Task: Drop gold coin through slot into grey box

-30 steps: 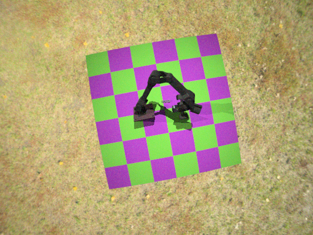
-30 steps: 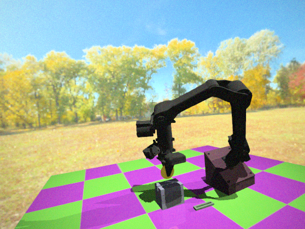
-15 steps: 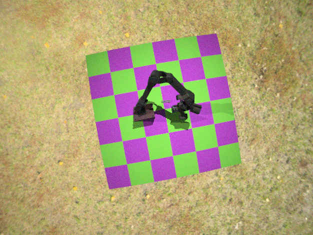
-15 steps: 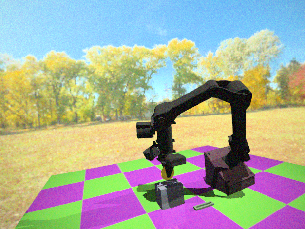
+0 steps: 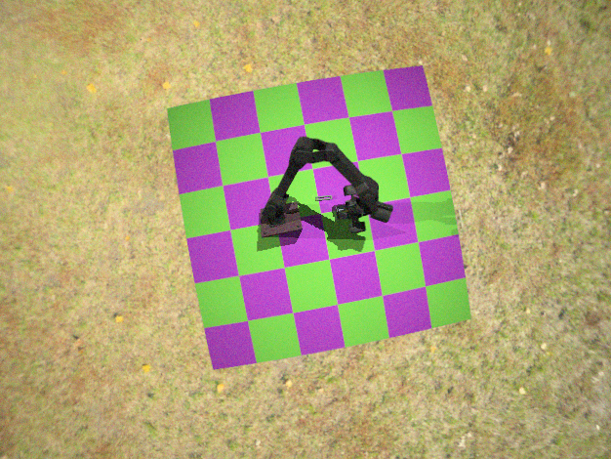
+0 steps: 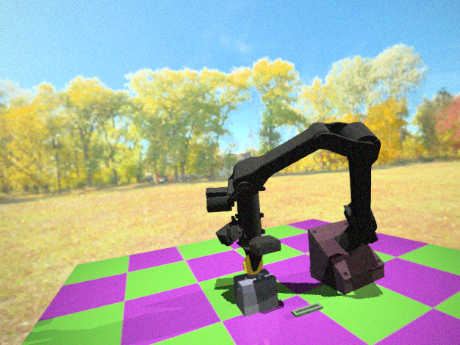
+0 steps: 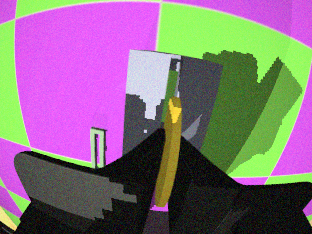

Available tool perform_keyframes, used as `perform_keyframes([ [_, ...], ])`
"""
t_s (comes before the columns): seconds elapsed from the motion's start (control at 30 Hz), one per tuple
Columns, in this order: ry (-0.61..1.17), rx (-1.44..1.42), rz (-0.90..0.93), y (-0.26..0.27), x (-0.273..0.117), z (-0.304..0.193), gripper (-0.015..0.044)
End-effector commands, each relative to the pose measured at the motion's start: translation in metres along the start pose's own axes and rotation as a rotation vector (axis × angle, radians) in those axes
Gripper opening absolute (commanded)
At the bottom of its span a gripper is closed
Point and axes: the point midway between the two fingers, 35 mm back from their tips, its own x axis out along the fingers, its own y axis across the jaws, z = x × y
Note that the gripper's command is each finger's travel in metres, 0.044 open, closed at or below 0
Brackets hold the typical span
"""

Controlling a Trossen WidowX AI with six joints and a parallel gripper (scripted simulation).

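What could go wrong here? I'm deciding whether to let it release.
1. The coin, pinched in the gripper, hangs close above the box. In the wrist view its edge looks slightly off the slot, so it might land on the lid.
2. The slot is narrow; a small tilt could jam the coin partway.

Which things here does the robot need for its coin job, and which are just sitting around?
Needed:
- gold coin, pinched in the claw
- grey box with the lid slot
- dark-green holder, now without its coin

Just around:
- purple and green checkered mat
- grass
- trees
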Motion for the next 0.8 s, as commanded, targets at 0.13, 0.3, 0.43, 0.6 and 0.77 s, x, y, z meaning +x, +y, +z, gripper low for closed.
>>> perform_keyframes([
  [0.13,-0.003,0.003,0.004,0.0,0.005,0.0,0.0],
  [0.3,0.0,0.0,0.0,0.0,0.003,0.0,0.0131],
  [0.43,0.0,0.0,0.0,0.0,0.003,0.0,0.0161],
  [0.6,0.0,0.0,0.0,0.0,0.003,0.0,0.0161],
  [0.77,0.0,0.001,0.0,0.0,-0.008,0.0,0.0266],
])
